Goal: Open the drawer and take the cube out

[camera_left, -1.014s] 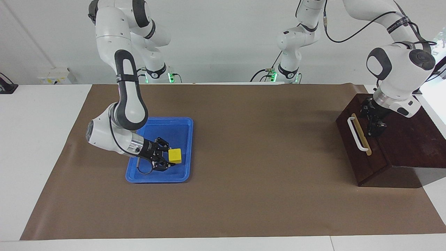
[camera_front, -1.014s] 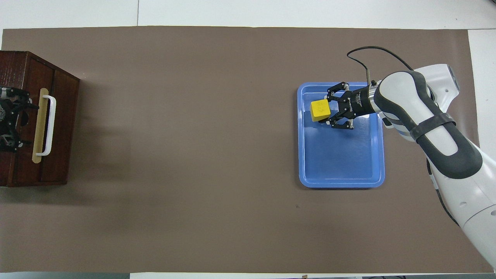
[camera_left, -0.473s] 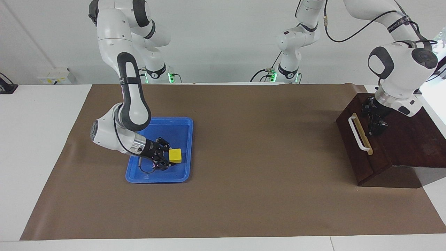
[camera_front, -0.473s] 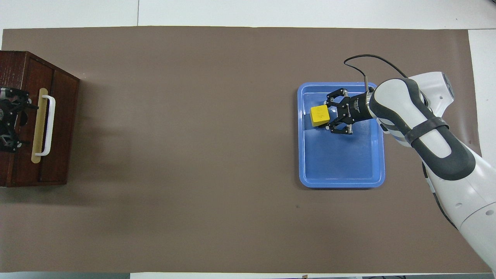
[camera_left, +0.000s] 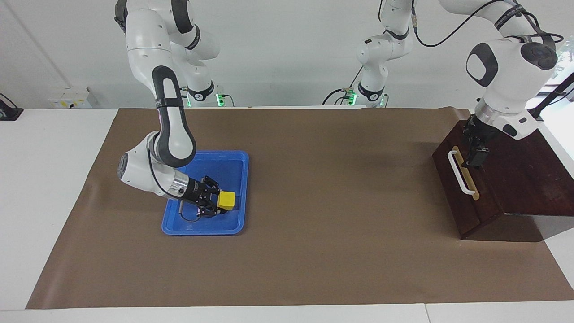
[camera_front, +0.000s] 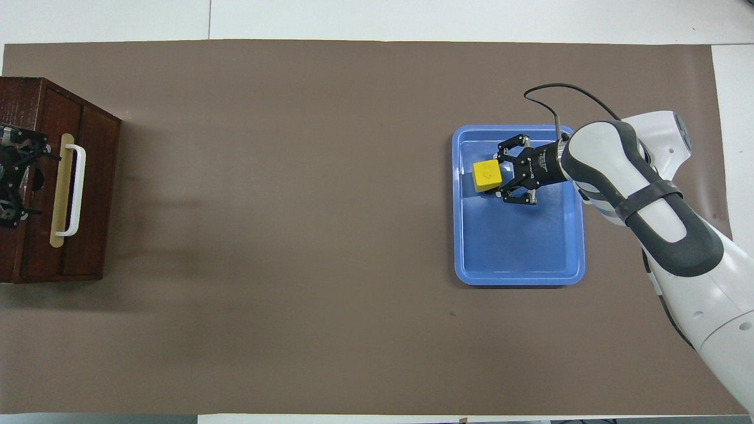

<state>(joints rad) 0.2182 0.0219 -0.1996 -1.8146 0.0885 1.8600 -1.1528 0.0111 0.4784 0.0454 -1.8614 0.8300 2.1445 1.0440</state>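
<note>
The yellow cube (camera_left: 227, 200) is low in the blue tray, just past the tips of my right gripper (camera_left: 219, 205), which is opening and has let it go; I cannot tell whether the cube touches the tray floor. In the overhead view the cube (camera_front: 487, 175) sits at the tray's end farther from the robots, with the right gripper (camera_front: 499, 176) beside it. The drawer (camera_left: 454, 179) is closed in its dark wooden box, its white handle (camera_left: 457, 172) facing the tray. My left gripper (camera_left: 476, 157) hangs over the box top, just above the drawer front, holding nothing; it also shows in the overhead view (camera_front: 13, 176).
The brown mat (camera_left: 336, 202) covers the table between the tray and the box (camera_front: 35, 100). The box stands at the left arm's end of the table, the blue tray (camera_front: 518, 277) toward the right arm's end.
My right gripper has brought the cube slightly lower in the tray. My left gripper has lifted a little above the box top.
</note>
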